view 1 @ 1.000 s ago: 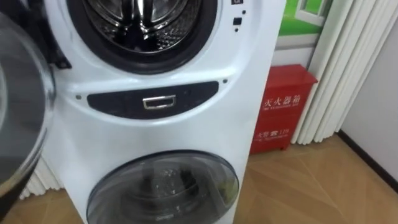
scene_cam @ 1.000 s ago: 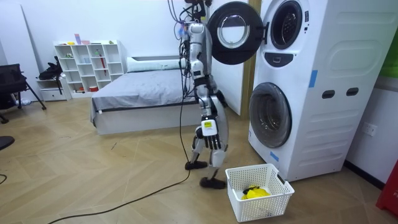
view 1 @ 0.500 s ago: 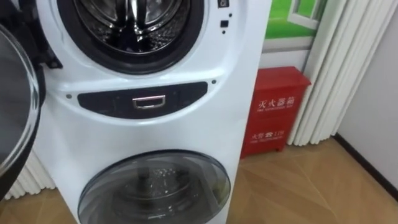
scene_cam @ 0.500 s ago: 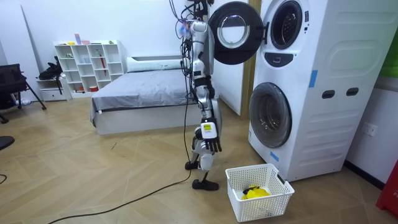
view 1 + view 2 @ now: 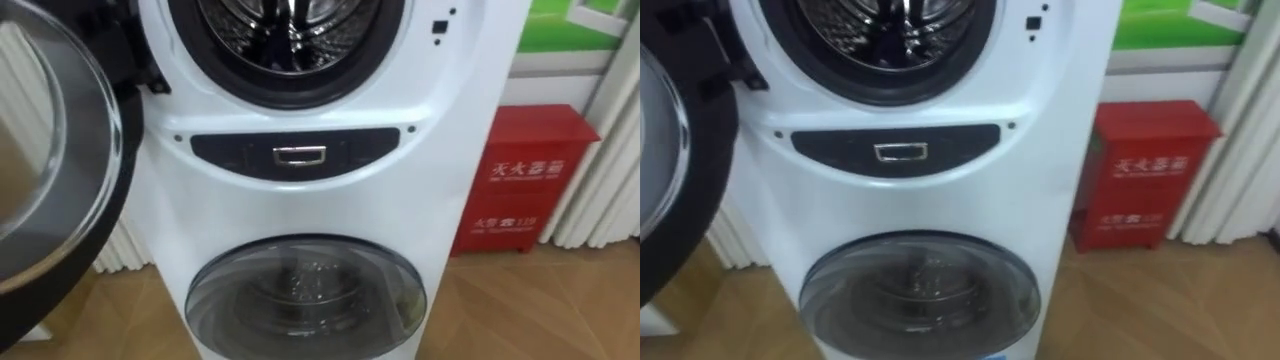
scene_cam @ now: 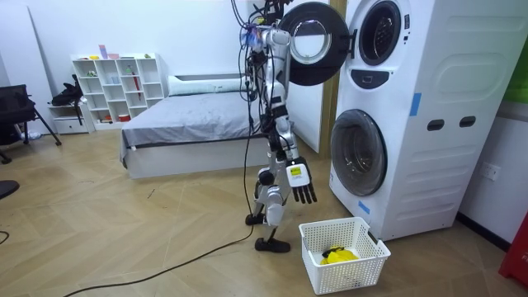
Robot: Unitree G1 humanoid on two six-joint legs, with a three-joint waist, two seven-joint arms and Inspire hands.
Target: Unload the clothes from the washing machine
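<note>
1. We look down at the front of a white washing machine point(image 5: 300, 205), a stacked unit with one round opening above another.
2. The upper door point(image 5: 60, 170), dark-rimmed with a glass centre, is swung open to the left. Behind it we see the lower part of the drum point(image 5: 290, 30), which is bright ribbed metal. From here we cannot tell what lies deeper inside.
3. Below the drum a dark curved panel point(image 5: 300, 155) carries a small silver handle. Under that, the lower door point(image 5: 305, 295) is closed, its glass smoky.
4. To the right of the machine a red box point(image 5: 525, 180) stands on the wooden floor point(image 5: 520, 310), against the wall and beside pale curtain folds point(image 5: 615, 170).
5. In the room view the robot stands upright in front of the machine, facing it, just beside the open door.
6. Its right hand point(image 6: 300, 177) hangs low at about knee height, released, with the fingers spread and holding nothing.
7. A white basket point(image 6: 359, 271) sits on the floor by the robot's feet, close to the base of the machine.
8. A piece of yellow cloth point(image 6: 337, 256) lies in the bottom of the basket. It is below the right hand and towards the room view's right of it, clearly apart and not touched.
9. Behind the robot we see a bed point(image 6: 181, 124) and a white shelf point(image 6: 115, 82) along the far wall.
</note>
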